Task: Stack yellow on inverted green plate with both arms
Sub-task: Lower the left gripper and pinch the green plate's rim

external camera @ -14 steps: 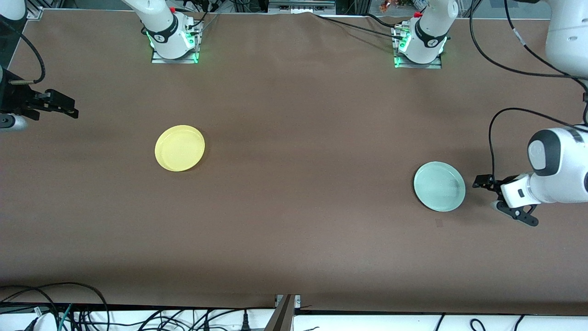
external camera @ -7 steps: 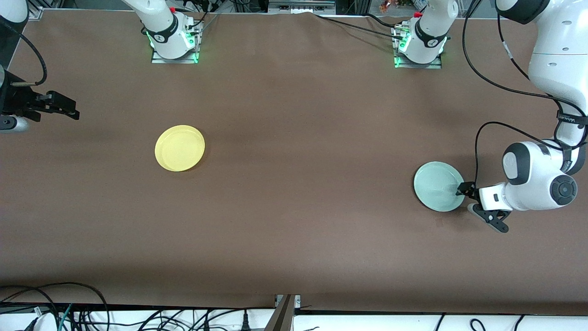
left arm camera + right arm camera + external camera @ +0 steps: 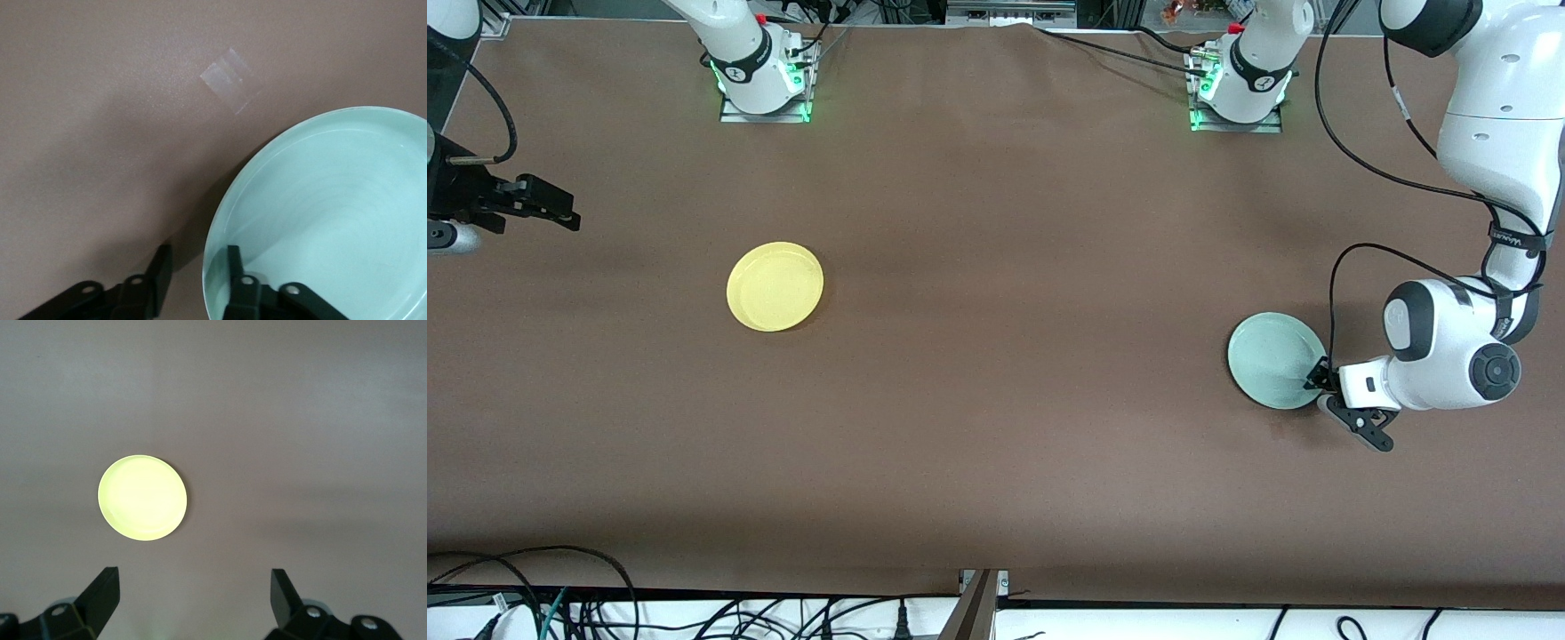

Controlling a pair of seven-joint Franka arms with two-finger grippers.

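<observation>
Left gripper straddles green plate rim, apparently not clamped.

The left wrist view shows the left hand with its fingers parted astride the rim of the green plate. One finger sits inside the plate, rim side up, and the other lies just outside it over the brown worktop. At about eleven o'clock from the plate, apart from it, a small clear patch of tape lies flat on the worktop.
</observation>
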